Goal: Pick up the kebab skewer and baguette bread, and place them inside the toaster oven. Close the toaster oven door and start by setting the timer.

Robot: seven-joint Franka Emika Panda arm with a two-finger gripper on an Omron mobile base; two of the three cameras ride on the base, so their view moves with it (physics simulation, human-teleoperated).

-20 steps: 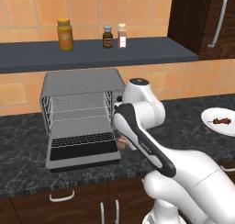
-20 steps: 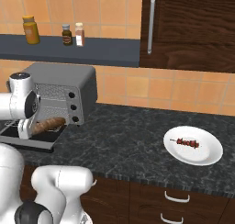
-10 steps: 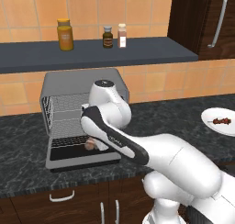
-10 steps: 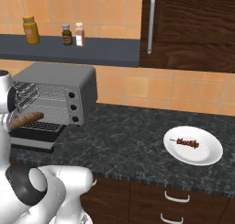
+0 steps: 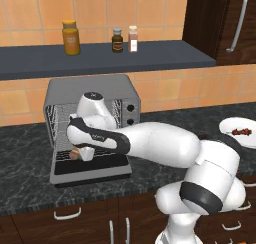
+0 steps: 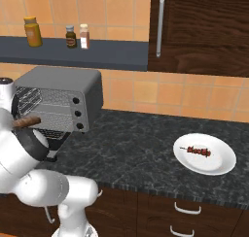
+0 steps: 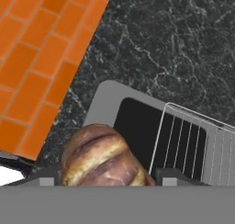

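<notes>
Left base view: the white arm [image 5: 150, 143] has swung further left since half a second ago and now reaches across the front of the toaster oven [image 5: 90, 123], hiding most of its open cavity. That grey oven sits on the dark stone counter [image 5: 165, 123] against the orange tiled wall, under a dark shelf [image 5: 110, 58]. The oven door [image 5: 90, 169] hangs open, dropped down flat. Three jars [image 5: 117, 39] stand on the shelf; their labels are too small to read. The white plate [image 6: 204, 153] lies on the counter well to the right, with the kebab skewer [image 6: 197, 150] on it, unmoved.

The gripper [image 5: 80, 153] hangs over the open door, pinching the baguette [image 7: 103, 156] between its fingers. In the right base view the loaf lies roughly level in front of the cavity, its free end towards the right. In the hand view the loaf's rounded end sticks out above the door's dark glass beside the wire rack [image 7: 193, 140].
</notes>
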